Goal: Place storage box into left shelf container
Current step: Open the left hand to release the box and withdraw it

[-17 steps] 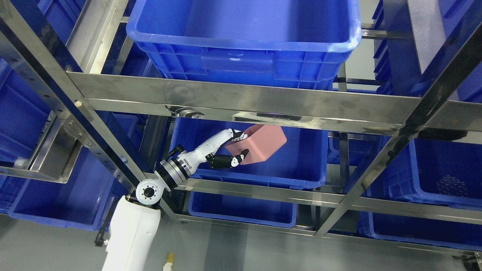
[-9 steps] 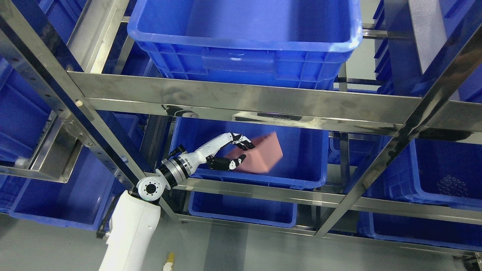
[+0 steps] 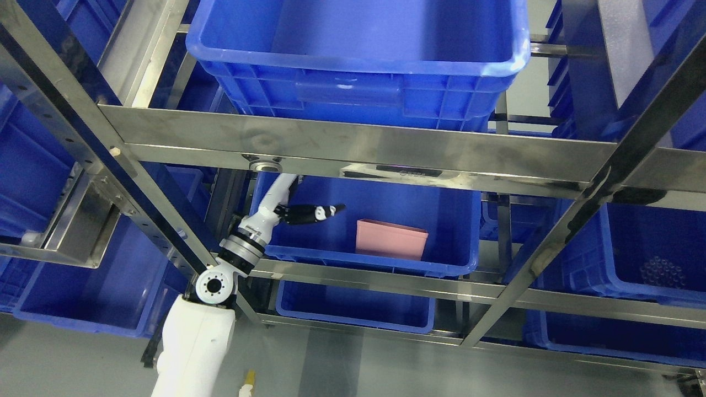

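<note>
A pink storage box (image 3: 391, 239) rests inside the blue bin (image 3: 449, 259) on the middle shelf, near the bin's front wall. My left hand (image 3: 300, 201) hovers over the bin's left end, well apart from the box, fingers spread and holding nothing. Its upper fingers are partly hidden behind the steel crossbar (image 3: 353, 146). The white left arm (image 3: 193, 347) rises from the lower left. No right arm shows.
Steel shelf rails frame the bins. A large blue bin (image 3: 358, 60) sits on the shelf above, another (image 3: 353, 306) below. More blue bins stand left (image 3: 83, 286) and right (image 3: 651, 259); the right one holds a cluster of dark balls (image 3: 662, 271).
The hand let go of the pink box, which dropped and now lies in the bin. The hand pulled back to the left and up, away from the box.
</note>
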Robot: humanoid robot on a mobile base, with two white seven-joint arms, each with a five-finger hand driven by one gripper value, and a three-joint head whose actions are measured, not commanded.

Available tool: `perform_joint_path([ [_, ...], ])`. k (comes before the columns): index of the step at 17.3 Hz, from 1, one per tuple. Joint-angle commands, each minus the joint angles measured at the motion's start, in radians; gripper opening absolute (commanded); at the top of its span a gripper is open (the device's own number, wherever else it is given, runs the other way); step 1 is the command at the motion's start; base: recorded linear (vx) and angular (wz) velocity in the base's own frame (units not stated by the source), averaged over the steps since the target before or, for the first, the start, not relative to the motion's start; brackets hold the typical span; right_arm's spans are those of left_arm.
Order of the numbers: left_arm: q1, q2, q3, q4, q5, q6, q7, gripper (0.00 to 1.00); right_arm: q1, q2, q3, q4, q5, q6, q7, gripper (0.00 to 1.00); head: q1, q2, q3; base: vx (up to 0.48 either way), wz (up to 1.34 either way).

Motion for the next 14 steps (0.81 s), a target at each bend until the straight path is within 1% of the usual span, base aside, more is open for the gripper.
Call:
perform_joint_path([
  [1,0.209,0.017,-0.035,-0.508,0.158,0.145,0.257,1.00,0.009,-0.017,-0.005,-0.017,0.002,0.000,0.001,1.00,0.0000,0.000,0.000,0.000,0.00],
  [2,0.255,0.017,-0.053,-0.579,0.158,0.183,0.318,1.00,0.009,-0.017,-0.005,-0.017,0.002,0.000,0.001,1.00,0.0000,0.000,0.000,0.000,0.00],
  [3,0.304,0.017,-0.077,-0.637,0.158,0.199,0.375,1.00,0.009,-0.017,-0.005,-0.017,0.002,0.000,0.001,1.00,0.0000,0.000,0.000,0.000,0.00],
  [4,0.338,0.017,-0.090,-0.658,0.158,0.190,0.385,1.00,0.009,-0.017,-0.005,-0.017,0.002,0.000,0.001,1.00,0.0000,0.000,0.000,0.000,0.00],
  [6,0.349,0.017,-0.085,-0.658,0.158,0.174,0.382,1.00,0.009,-0.017,-0.005,-0.017,0.002,0.000,0.001,1.00,0.0000,0.000,0.000,0.000,0.00],
  [7,0.354,0.017,-0.085,-0.658,0.158,0.142,0.348,1.00,0.009,-0.017,-0.005,-0.017,0.002,0.000,0.001,1.00,0.0000,0.000,0.000,0.000,0.00],
  [8,0.358,0.017,-0.087,-0.658,0.158,0.131,0.293,1.00,0.009,-0.017,-0.005,-0.017,0.002,0.000,0.001,1.00,0.0000,0.000,0.000,0.000,0.00],
  [9,0.363,0.017,-0.085,-0.658,0.158,0.130,0.276,1.00,0.009,-0.017,-0.005,-0.017,0.002,0.000,0.001,1.00,0.0000,0.000,0.000,0.000,0.00],
  [14,0.392,0.017,-0.084,-0.658,0.158,0.130,0.274,1.00,0.009,-0.017,-0.005,-0.017,0.002,0.000,0.001,1.00,0.0000,0.000,0.000,0.000,0.00],
])
